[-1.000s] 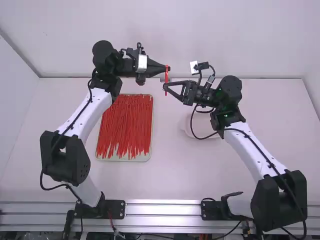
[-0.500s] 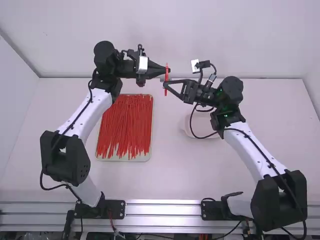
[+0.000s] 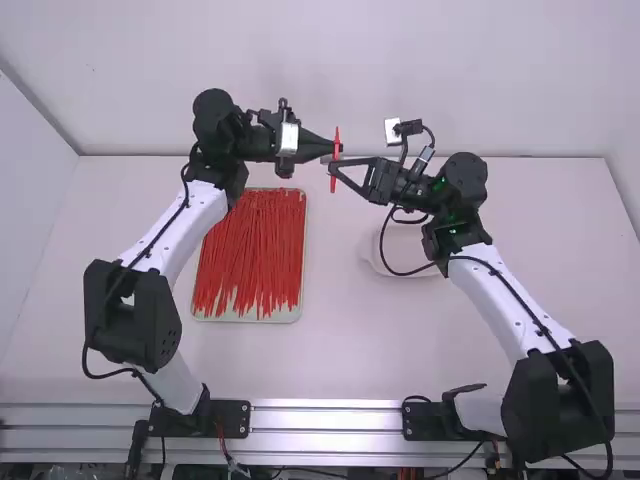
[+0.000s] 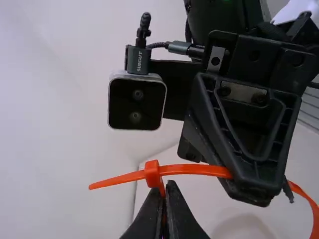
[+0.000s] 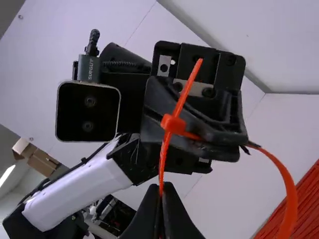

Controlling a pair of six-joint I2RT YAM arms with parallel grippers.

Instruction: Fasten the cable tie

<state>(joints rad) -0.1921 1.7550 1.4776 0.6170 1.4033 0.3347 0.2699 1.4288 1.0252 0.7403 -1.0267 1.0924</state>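
Holding nearly still, our left fingers (image 3: 327,149) are beside our right fingers (image 3: 333,179). Beyond the tray of spare ties (image 3: 246,316), both pairs are clamping the cable tie (image 3: 336,142) in mid-air. We are judging it light, springy, slick: grip beside the head (image 4: 152,171).

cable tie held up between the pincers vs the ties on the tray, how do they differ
The held cable tie hangs in the air, pinched by the left pincer and right pincer; the tray ties lie on the tray. The held cable tie is curved, its strap seemingly through its head; the tray ties lie straight and loose. Both are the same red-orange.
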